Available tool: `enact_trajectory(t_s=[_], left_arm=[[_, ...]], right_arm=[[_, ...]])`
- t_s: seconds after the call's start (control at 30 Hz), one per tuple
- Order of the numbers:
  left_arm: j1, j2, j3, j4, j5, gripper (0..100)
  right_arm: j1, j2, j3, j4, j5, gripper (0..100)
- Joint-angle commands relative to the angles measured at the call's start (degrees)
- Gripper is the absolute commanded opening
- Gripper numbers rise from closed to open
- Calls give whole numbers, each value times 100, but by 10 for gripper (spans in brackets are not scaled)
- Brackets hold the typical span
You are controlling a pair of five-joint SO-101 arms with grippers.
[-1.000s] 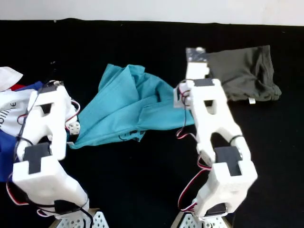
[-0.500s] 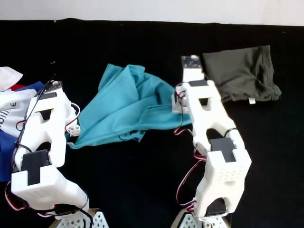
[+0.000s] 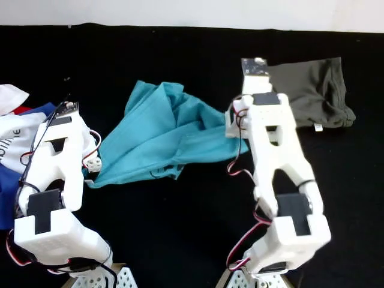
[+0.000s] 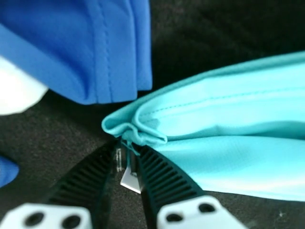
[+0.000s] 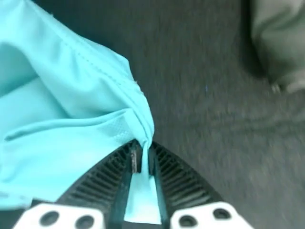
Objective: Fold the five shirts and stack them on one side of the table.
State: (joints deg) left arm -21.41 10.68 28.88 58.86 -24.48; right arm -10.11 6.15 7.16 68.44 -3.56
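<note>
A teal shirt (image 3: 165,135) lies crumpled across the middle of the black table. My left gripper (image 4: 128,160) is shut on its left corner (image 4: 138,131), beside a blue shirt (image 4: 95,47). My right gripper (image 5: 141,160) is shut on the teal shirt's right edge (image 5: 138,119). In the high view the left arm (image 3: 57,156) stands at the shirt's left end and the right arm (image 3: 270,138) at its right end. A folded olive shirt (image 3: 309,93) rests at the back right. A blue and white pile of shirts (image 3: 15,132) lies at the left edge.
The black tablecloth (image 3: 180,54) runs to a white wall at the back. Both arm bases (image 3: 96,276) stand at the front edge. Open cloth lies in front of the teal shirt (image 3: 180,216) and behind it.
The right arm moved a little and shut its gripper on the teal shirt's right edge. The left arm still holds its corner.
</note>
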Motion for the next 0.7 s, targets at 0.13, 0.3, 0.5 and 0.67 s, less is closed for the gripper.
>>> enact_trajectory(t_s=[0.13,0.3,0.5,0.67], left_arm=[[-40,-13,13,-158,-44,8],[-40,-13,-101,510,-62,8],[-40,40,-303,1011,-70,8],[-40,57,-163,659,-70,8]], right_arm=[[136,-804,945,497,897,6],[136,-1402,3002,-611,1486,6],[145,-2325,4576,-1349,2048,13],[136,-3336,4664,-681,2092,118]])
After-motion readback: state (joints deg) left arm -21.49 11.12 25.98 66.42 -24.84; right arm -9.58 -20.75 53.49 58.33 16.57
